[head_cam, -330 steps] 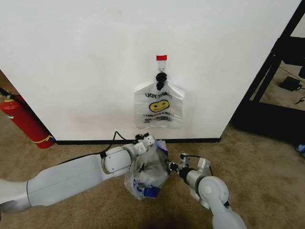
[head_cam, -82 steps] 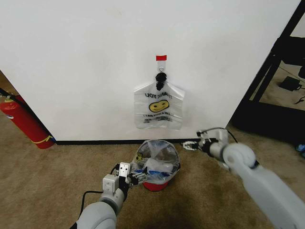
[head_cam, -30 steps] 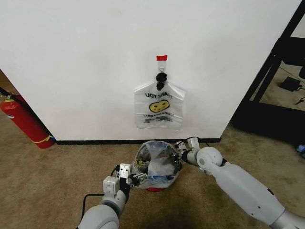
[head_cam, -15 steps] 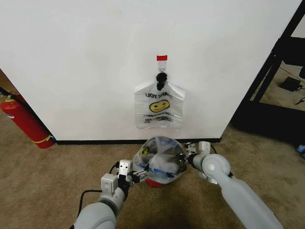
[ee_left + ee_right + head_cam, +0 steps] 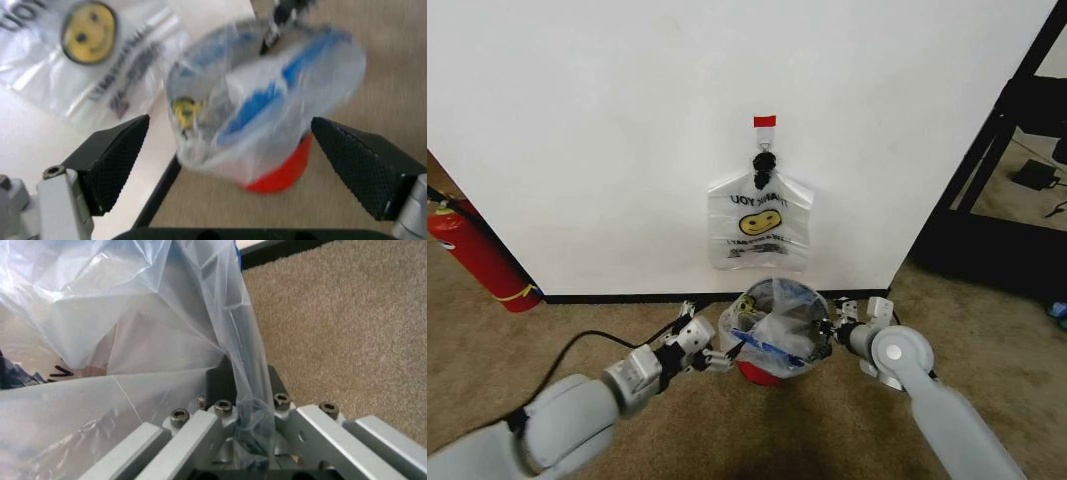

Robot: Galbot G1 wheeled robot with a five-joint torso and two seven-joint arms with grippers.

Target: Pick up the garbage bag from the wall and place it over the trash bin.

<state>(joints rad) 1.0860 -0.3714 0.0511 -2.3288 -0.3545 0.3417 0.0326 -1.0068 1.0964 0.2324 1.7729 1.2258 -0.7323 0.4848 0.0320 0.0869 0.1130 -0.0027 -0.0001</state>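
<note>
The garbage bag (image 5: 775, 322), thin clear plastic with blue marks, is draped over the trash bin, which shows as a red base (image 5: 762, 375) on the carpet by the wall. My right gripper (image 5: 829, 336) is at the bag's right rim and shut on the film. In the right wrist view the plastic (image 5: 200, 315) runs down between the closed fingers (image 5: 193, 432). My left gripper (image 5: 714, 358) sits just left of the bag, open. In the left wrist view its pads (image 5: 113, 160) stand wide apart, with the bagged bin (image 5: 267, 100) beyond them.
A flat bunch of smiley-face bags (image 5: 760, 225) hangs on the white wall from a black tie, right above the bin. A red fire extinguisher (image 5: 477, 255) leans at the far left. A black frame (image 5: 1017, 130) stands at the right. A black cable (image 5: 587, 345) hangs from my left arm.
My left arm has swung out to the left, and its gripper now stands open beside the bag. The bag and bin sit slightly nearer the wall. The right gripper keeps its hold.
</note>
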